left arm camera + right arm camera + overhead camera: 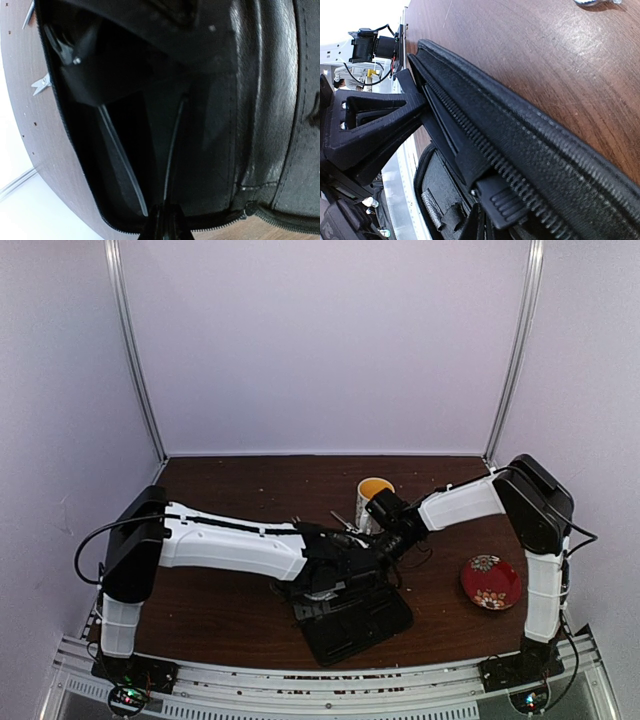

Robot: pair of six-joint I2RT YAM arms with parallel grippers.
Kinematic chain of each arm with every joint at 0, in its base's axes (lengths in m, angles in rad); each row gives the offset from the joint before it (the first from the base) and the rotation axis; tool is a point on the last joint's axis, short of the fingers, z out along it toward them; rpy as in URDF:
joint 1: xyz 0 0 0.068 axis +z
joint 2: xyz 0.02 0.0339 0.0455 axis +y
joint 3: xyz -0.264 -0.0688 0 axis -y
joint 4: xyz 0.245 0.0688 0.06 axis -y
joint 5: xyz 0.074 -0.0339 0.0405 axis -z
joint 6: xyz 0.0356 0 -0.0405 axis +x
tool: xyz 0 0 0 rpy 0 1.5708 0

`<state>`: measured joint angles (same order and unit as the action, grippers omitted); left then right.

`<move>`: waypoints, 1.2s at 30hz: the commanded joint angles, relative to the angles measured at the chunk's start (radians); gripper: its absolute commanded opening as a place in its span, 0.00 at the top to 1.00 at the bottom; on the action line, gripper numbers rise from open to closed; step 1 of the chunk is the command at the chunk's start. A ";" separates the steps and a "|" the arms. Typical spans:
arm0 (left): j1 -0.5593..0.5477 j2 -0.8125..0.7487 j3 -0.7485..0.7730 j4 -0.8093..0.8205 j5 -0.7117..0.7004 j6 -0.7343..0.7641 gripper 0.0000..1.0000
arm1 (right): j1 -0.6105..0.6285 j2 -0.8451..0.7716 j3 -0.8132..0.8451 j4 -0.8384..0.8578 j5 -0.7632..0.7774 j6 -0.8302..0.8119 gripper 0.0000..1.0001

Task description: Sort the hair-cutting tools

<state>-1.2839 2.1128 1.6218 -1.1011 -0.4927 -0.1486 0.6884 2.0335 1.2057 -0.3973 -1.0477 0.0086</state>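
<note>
**Overhead view.** A black zip-around case (365, 625) is lying open at the lower centre of the dark brown wooden table (220, 610). Its near corner is sitting close to the table's front edge. Both arms are meeting over the case's upper end.

**Left-wrist view.** The left gripper (162, 224), fingers closed, is pinching the lower end of a thin black stick-like clip (172, 150) at bottom centre of the frame. The clip's long axis is running almost vertically, with its free end pointing up into the case's dark interior. A paler thin strip (120, 155) is slanting up and left from the same fingertips. Whether it is the clip's second prong or a separate piece is unclear. Small silver metal scissors (40, 84) are showing only their points at the left edge, on the wood beyond the zip rim. Another silver tip (29, 14) is showing at upper left.

**Right-wrist view.** The right gripper (477, 227), jaws shut, is sitting at bottom centre against the case's zippered rim. That rim is running diagonally from upper left to lower right.

**Surroundings.** A white mug with a yellow inside (374, 492) is standing just behind the grippers. A red floral plate (491, 582) is lying well to the right. Bare wood is showing left of the case and along the back wall.
</note>
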 commanded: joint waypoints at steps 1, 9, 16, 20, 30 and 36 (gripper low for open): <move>-0.005 0.033 0.041 0.015 -0.054 -0.006 1.00 | -0.005 0.007 0.005 0.006 -0.037 0.012 1.00; -0.004 0.071 0.073 0.019 -0.098 -0.014 1.00 | -0.005 0.008 0.005 0.008 -0.047 0.016 1.00; -0.004 0.069 0.070 0.049 -0.084 -0.017 1.00 | -0.006 0.008 0.005 0.008 -0.049 0.017 1.00; -0.005 0.049 0.057 0.103 -0.013 -0.007 1.00 | -0.006 0.008 0.008 0.005 -0.029 0.019 1.00; -0.005 0.039 0.039 0.198 0.031 0.005 1.00 | -0.018 -0.011 0.021 -0.049 0.000 -0.021 0.82; -0.006 -0.018 -0.001 0.212 0.015 -0.012 0.87 | -0.050 -0.108 0.005 -0.073 0.080 -0.042 0.73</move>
<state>-1.2865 2.1658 1.6440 -0.9794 -0.4900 -0.1528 0.6525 2.0205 1.2064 -0.4606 -1.0222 -0.0158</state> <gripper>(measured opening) 0.085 0.263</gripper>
